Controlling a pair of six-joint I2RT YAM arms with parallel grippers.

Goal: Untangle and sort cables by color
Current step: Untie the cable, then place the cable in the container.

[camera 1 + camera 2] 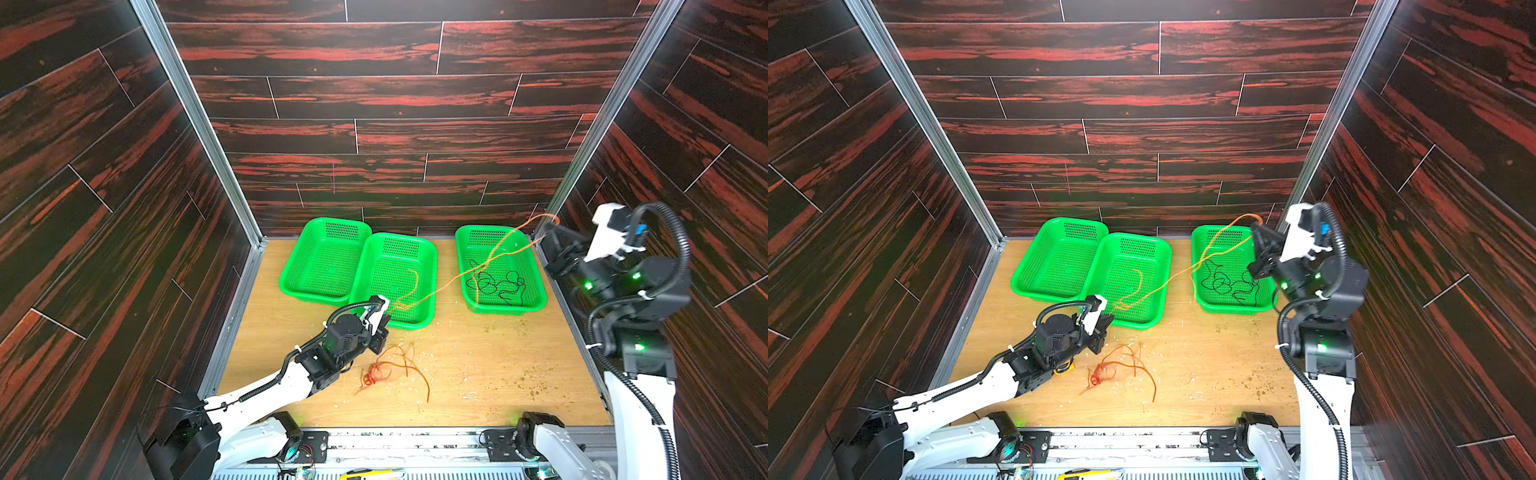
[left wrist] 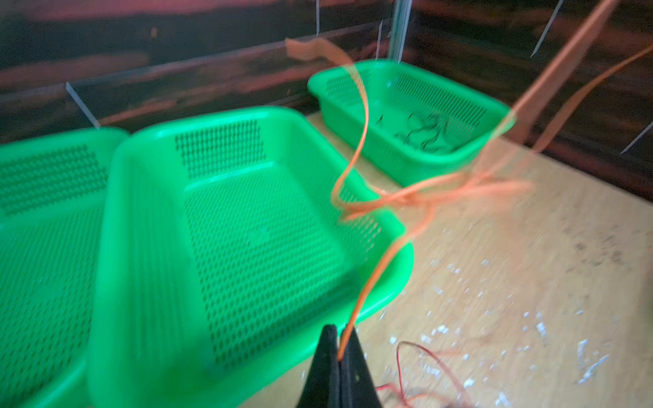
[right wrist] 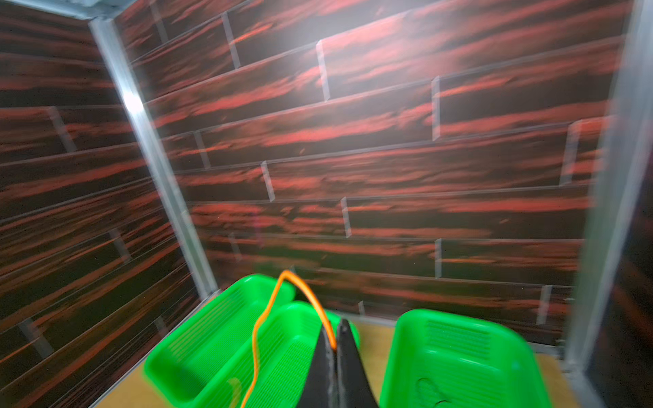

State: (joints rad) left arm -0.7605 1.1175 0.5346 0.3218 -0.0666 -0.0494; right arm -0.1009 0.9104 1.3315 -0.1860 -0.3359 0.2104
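Note:
An orange cable (image 1: 449,282) hangs stretched in the air between my two grippers, with a small knot of loops near the left one. My left gripper (image 1: 386,313) is shut on one end (image 2: 348,335) at the front rim of the middle green basket (image 1: 434,270). My right gripper (image 1: 550,227) is raised by the right wall, above the right basket (image 1: 507,309), and is shut on the other end (image 3: 330,335). A black cable (image 1: 494,284) lies coiled in the right basket. A red and orange tangle (image 1: 382,370) lies on the table just in front of the left gripper.
A third green basket (image 1: 295,257) sits at the back left, touching the middle one. The enclosure walls stand close on three sides. Small crumbs (image 1: 519,386) litter the wooden table. A yellow utility knife (image 1: 370,473) lies on the front rail.

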